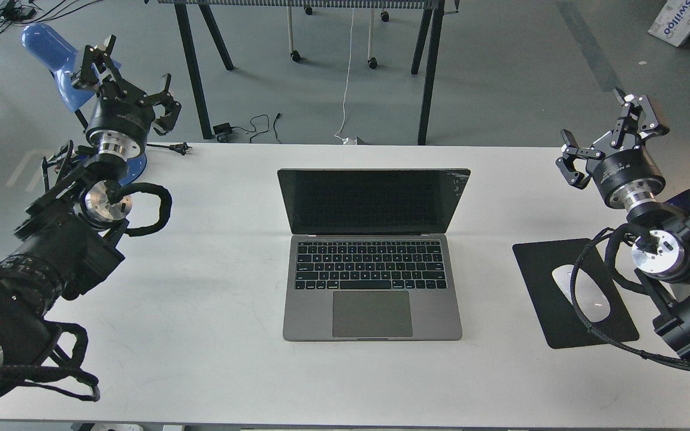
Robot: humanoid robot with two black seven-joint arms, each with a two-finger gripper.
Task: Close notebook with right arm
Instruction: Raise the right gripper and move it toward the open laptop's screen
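Note:
The notebook, a slim grey laptop with black keys and a dark screen, stands open in the middle of the white table, its lid raised and tilted back. My right gripper hangs open and empty over the table's far right edge, well to the right of the notebook's screen. My right arm comes in from the right above the mouse pad. Off the table's far left corner my left gripper is held up, open and empty.
A black mouse pad with a white mouse lies right of the notebook, partly under my right arm's cable. A blue desk lamp stands behind my left gripper. Black table legs and floor cables lie beyond the far edge.

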